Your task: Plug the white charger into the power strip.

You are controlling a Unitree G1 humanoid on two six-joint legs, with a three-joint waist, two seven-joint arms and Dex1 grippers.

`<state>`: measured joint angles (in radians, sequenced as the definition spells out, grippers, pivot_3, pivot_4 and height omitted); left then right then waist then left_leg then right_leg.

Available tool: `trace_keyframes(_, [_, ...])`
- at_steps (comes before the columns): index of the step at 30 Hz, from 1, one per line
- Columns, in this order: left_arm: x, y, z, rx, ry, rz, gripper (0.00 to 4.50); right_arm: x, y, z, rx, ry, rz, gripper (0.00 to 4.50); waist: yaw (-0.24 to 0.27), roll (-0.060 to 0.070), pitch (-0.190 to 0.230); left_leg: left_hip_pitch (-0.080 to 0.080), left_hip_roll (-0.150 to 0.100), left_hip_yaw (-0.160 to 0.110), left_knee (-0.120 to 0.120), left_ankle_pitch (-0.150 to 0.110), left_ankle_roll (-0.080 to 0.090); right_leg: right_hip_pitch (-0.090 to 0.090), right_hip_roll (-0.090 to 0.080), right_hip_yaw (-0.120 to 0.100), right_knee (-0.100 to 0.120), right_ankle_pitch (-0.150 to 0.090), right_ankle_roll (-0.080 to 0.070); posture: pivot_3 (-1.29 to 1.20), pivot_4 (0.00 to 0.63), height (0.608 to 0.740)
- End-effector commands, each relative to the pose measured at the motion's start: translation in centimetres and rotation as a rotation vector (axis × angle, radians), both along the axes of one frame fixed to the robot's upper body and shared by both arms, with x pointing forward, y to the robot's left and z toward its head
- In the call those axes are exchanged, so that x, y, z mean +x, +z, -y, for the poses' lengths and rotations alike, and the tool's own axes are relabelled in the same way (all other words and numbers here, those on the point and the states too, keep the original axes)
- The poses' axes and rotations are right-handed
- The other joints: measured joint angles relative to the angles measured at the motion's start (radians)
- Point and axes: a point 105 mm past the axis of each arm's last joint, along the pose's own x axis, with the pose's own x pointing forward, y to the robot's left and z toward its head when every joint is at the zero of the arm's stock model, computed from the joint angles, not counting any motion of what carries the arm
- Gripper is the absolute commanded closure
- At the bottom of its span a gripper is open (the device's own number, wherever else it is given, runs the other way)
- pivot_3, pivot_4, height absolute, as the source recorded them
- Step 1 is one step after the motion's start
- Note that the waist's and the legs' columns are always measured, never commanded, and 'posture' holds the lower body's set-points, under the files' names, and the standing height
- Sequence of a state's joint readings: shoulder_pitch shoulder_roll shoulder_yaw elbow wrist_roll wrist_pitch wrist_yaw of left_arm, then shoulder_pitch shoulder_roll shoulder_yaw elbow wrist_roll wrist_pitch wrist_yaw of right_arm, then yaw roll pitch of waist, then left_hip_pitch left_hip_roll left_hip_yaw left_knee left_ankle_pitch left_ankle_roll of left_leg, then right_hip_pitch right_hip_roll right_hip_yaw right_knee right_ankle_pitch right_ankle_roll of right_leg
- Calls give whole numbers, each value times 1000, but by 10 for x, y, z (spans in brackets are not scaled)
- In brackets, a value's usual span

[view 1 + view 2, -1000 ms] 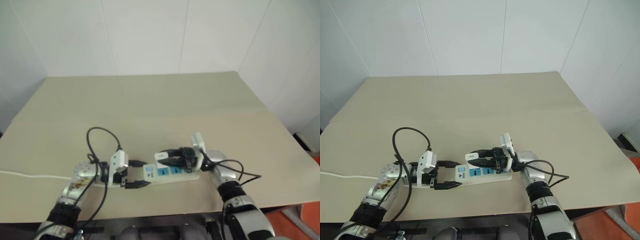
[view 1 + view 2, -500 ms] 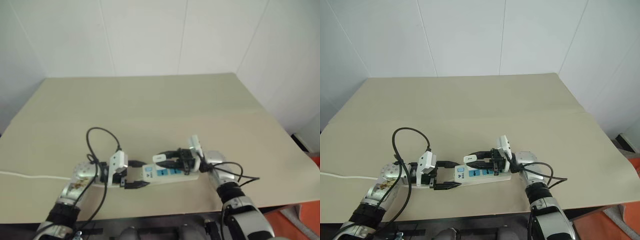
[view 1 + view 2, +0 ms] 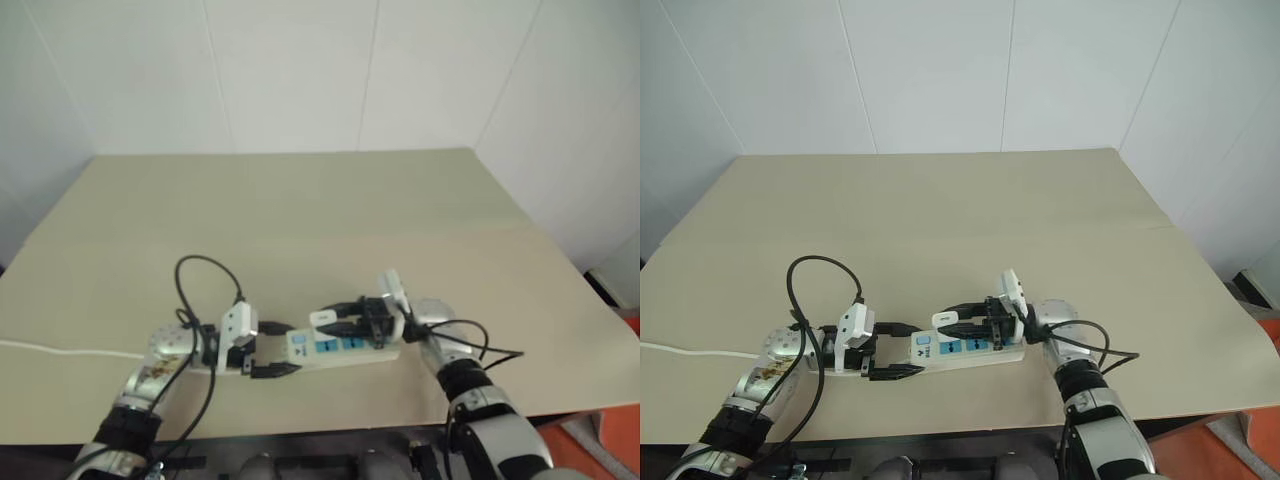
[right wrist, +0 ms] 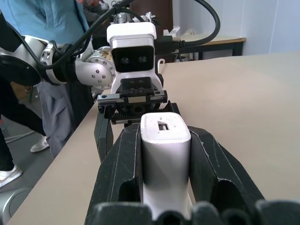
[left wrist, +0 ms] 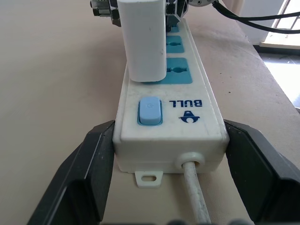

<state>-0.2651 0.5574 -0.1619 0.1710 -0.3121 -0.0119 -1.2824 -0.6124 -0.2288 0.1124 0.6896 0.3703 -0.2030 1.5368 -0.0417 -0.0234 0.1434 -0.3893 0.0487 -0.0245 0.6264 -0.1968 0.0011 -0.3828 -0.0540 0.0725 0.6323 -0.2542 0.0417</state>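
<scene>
On the tan table [image 3: 1060, 210], the left gripper [image 5: 164, 154] clamps the power strip [image 5: 168, 117] at six o'clock while the right gripper [image 4: 164, 154] pinches the white charger [image 4: 165, 159], whose prongs could miss if tilted.

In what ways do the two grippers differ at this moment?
The right gripper has its jaws shut on the white charger, holding it over the power strip; the left gripper has its jaws set wide, one on each side of the strip's switch end. The right one carries a thing, the left braces one. Both have black fingers.

Beige table [image 3: 940, 200]; power strip [image 3: 970, 350] lying flat near front edge.
</scene>
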Motion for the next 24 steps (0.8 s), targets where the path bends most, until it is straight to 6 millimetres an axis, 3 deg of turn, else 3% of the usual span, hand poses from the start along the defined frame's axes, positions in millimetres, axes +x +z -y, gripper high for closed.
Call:
trace_keyframes(1, [-5,-4,-3,26,-20,-16,1280,-2,-28,28,-116,-52,-70,3393,1,0,0,0,0,0,0,0,0,0,0,0,0,0,0,0,150,740])
trace_keyframes(13, [-6,-4,-4,28,-24,-16,1280,-8,-39,18,-176,-13,-44,3393,1,0,-1,0,0,0,0,0,0,0,0,0,0,0,0,0,150,740])
trace_keyframes(24, [-6,-4,-5,33,-22,-19,1280,-3,-64,26,-304,-46,-197,3393,-4,0,-3,11,0,0,-1,0,0,9,0,0,0,-8,-1,0,150,740])
